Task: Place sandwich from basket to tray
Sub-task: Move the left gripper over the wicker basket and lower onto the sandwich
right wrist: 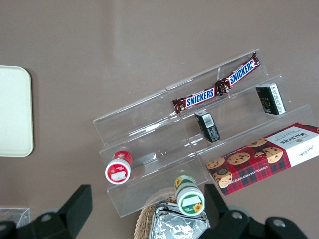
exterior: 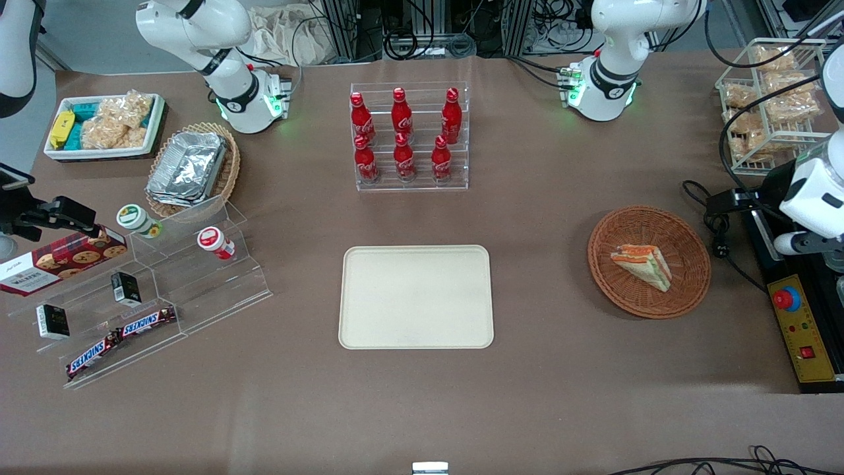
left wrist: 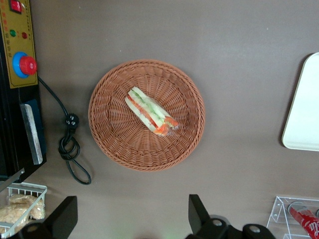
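In the basket (exterior: 649,262) toward the working arm's end, the sandwich (exterior: 641,265) lies untouched. The gripper (left wrist: 132,219) hovers high above it, fingers spread wide, holding nothing. Risk: pinching the soft wedge off-centre could squash or drop it short of the tray (exterior: 416,297).

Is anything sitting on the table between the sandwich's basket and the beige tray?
Nothing visible: bare table between the basket holding the sandwich and the empty tray. The gripper hangs open above the basket, with nothing in between.
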You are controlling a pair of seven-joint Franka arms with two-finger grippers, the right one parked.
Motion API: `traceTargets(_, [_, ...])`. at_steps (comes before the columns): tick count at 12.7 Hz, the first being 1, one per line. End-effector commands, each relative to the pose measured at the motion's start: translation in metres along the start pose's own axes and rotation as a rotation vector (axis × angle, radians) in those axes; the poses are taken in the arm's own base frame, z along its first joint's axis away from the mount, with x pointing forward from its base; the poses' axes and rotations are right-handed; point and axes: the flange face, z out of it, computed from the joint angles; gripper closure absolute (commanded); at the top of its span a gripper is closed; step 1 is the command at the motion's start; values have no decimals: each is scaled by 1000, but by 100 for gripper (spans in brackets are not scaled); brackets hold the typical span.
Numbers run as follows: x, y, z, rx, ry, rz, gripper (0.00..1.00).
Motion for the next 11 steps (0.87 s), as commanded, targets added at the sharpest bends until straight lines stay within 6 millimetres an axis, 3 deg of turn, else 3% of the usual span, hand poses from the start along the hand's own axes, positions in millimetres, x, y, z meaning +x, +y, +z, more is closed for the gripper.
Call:
traceTargets(1, [9, -6, -1, 2, -11, -15, 0])
traceTargets(5, [15, -21, 2, -3, -9, -157, 0])
traceTargets(9, [23, -21, 31, 9, -47, -527, 0])
traceTargets(11, [28, -18, 59, 12, -35, -766, 0])
